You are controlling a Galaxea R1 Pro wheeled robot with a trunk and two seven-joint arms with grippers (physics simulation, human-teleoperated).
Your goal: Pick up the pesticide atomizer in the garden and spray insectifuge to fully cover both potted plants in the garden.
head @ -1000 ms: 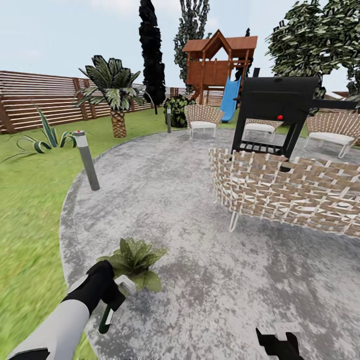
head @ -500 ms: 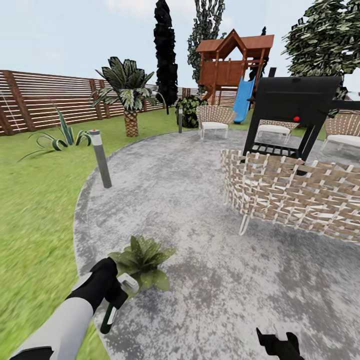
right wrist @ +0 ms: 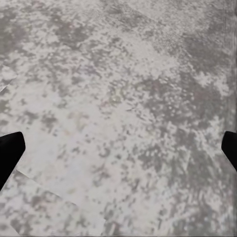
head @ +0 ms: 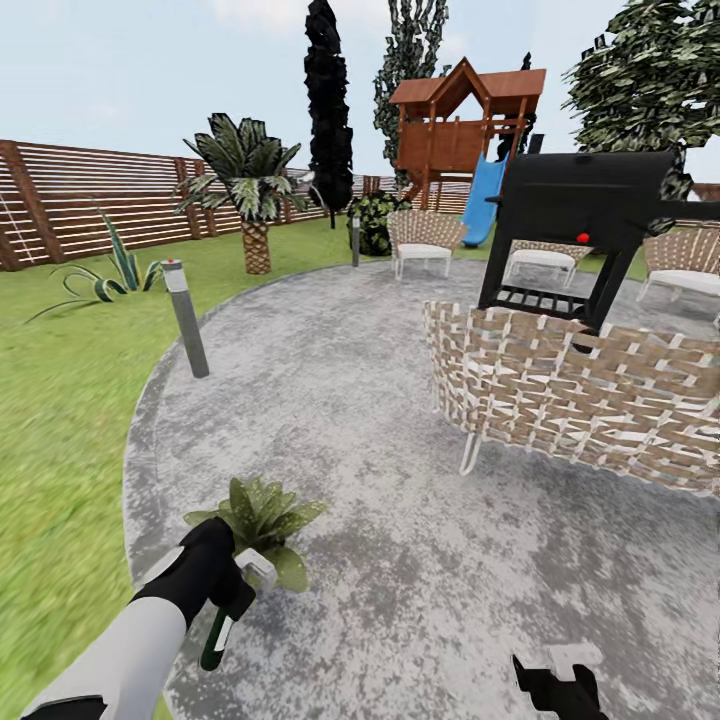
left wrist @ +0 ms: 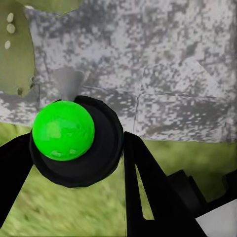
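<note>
Grey stone paving [head: 400, 520] is spreading under your left gripper [head: 228, 590]; just ahead of it a potted plant [head: 258, 515] is sitting. You're pinching the pesticide atomizer [head: 217, 632], hanging below the claw; light, rigid, likely slick, so grip near its neck. Your right gripper [head: 553, 683] is idling, fingers spread.

Paving [head: 400, 560]: mottled grey stone, rough and matt | fence [head: 90, 200]: brown wooden slats | chairs [head: 580, 400]: woven wicker on thin pale metal legs | grill [head: 585, 205]: matt black metal | atomizer [head: 222, 620]: glossy dark-green plastic with a bright green knob, black collar and grey nozzle | left gripper [head: 215, 580]: matt black.
</note>
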